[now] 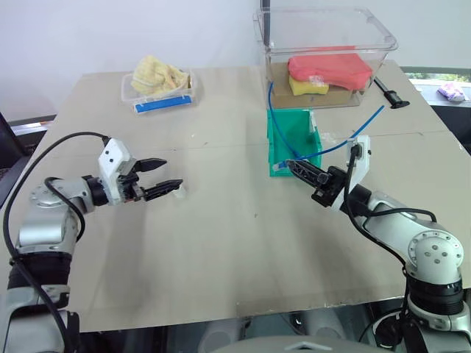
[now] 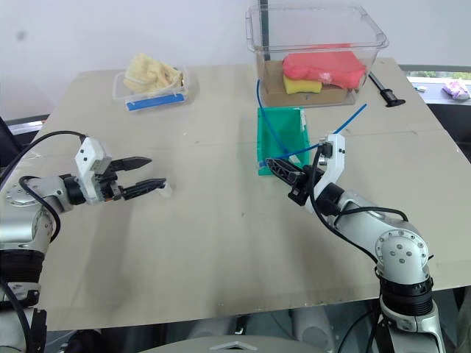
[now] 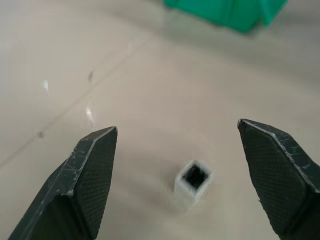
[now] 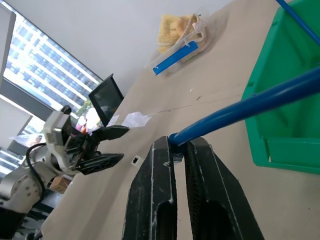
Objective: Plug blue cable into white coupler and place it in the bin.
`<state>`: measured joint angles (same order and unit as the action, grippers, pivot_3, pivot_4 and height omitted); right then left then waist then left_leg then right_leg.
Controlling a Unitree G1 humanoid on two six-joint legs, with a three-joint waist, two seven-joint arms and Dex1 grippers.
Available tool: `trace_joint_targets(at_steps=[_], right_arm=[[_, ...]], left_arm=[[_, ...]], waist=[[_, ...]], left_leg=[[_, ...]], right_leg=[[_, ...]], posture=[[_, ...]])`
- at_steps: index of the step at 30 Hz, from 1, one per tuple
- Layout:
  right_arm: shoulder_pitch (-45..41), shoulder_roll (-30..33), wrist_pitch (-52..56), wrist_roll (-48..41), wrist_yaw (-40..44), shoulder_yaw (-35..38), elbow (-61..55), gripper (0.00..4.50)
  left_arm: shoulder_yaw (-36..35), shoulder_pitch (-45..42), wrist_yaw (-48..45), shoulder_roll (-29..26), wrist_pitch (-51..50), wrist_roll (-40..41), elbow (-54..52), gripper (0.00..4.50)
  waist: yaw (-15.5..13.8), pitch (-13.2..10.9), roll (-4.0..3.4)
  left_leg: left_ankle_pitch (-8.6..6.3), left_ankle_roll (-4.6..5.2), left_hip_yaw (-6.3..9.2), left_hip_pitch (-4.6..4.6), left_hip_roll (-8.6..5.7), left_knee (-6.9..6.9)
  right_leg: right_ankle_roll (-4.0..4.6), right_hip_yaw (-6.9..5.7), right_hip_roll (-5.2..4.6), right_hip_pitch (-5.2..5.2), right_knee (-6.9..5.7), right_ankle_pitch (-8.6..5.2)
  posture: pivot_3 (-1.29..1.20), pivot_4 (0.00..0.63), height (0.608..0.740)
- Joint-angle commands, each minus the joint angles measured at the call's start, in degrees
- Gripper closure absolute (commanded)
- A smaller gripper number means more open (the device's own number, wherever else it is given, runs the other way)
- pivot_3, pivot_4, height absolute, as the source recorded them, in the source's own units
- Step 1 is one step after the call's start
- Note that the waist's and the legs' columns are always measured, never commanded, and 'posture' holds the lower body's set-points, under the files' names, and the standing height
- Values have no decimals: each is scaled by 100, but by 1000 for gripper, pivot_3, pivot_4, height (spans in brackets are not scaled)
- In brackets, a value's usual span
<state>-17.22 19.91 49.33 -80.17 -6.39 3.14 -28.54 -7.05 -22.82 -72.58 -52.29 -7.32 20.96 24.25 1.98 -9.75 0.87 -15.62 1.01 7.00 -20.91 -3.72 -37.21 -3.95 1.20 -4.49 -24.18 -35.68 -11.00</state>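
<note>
While your right gripper (image 1: 293,165) fingers clamp the blue cable (image 1: 335,148), it runs back over the bin (image 1: 293,140); the white coupler (image 3: 193,181) stands socket-up on the surface (image 1: 235,243) between your left gripper's (image 1: 171,176) 2 spread fingers.

Your left gripper (image 1: 171,177) hangs wide open near the tabletop's left edge; right gripper (image 1: 293,166) clamped tight, pointing left, mid-table.

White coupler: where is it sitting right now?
The white coupler lies on the table on the robot's left, just ahead of the open left pincer, well apart from the green bin.
</note>
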Motion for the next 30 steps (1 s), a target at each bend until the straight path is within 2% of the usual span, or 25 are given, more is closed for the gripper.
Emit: trace_joint_targets(at_steps=[1,5,14,15,16,17,19,20,21,22,27,30], right_arm=[[-118,0,-107,12,113,32,-111,4500],[-38,-4,-138,39,53,62,-214,4500],[177,36,-221,0,-139,91,-465,4500],[191,47,-222,-5,-156,94,-486,4500],[205,59,-222,-12,-170,100,-507,4500],[213,68,-223,-19,-181,104,-520,4500],[231,89,-230,-28,-194,109,-540,4500],[239,105,-230,-28,-197,112,-549,4500],[242,118,-227,-27,-197,113,-553,4500],[246,130,-225,-26,-191,116,-554,4500],[186,273,-229,192,22,86,-549,4500],[54,574,-265,767,487,-26,-598,4500]], left_arm=[[240,-420,-518,-135,742,-433,695,564],[606,-931,-776,-23,1629,-956,1627,564],[928,-1648,-998,293,2677,-1525,2894,564],[962,-1668,-1058,309,2748,-1562,2952,1066],[983,-1678,-1105,322,2806,-1587,2997,1299],[984,-1687,-1127,335,2842,-1598,3035,1712],[970,-1696,-1166,359,2887,-1598,3089,2755],[958,-1688,-1206,375,2894,-1580,3087,3419],[947,-1677,-1239,389,2897,-1560,3068,3419],[935,-1657,-1275,403,2884,-1529,3022,4073],[818,-1410,-1377,560,2412,-1167,2210,4105],[869,-1047,-1240,767,1767,-910,1046,4105]], waist=[[0,0,1],[-1,0,2],[14,1,6],[15,1,7],[19,1,7],[20,1,7],[20,2,8],[19,2,8],[19,2,9],[19,3,9],[21,3,10],[21,3,10]], left_leg=[[0,0,1,-1,0,1],[0,0,2,-5,0,2],[0,0,1,-27,-2,0],[0,0,0,-32,-1,0],[0,0,0,-37,-2,-1],[0,0,0,-39,-2,-1],[0,0,0,-40,-2,-2],[0,1,0,-41,-2,-3],[0,1,1,-41,-2,-4],[0,1,1,-42,-2,-5],[0,1,1,-42,-2,-8],[0,1,4,-46,-2,-11]], right_leg=[[0,0,0,-1,1,0],[0,1,-6,-7,0,1],[-1,1,-10,-28,-5,2],[-1,2,-10,-33,-9,2],[-1,2,-10,-40,-11,2],[-1,2,-10,-42,-12,2],[-1,2,-10,-45,-13,2],[-1,2,-10,-45,-14,2],[-1,1,-10,-45,-14,2],[-1,1,-10,-45,-14,2],[-1,1,-10,-45,-17,2],[-1,0,-11,-45,-17,3]], posture=[[0,150,740],[0,150,740],[0,150,740],[0,150,740],[0,150,740],[0,150,740],[0,150,740],[0,150,740],[0,150,740],[0,150,740],[0,150,740],[0,150,740]])
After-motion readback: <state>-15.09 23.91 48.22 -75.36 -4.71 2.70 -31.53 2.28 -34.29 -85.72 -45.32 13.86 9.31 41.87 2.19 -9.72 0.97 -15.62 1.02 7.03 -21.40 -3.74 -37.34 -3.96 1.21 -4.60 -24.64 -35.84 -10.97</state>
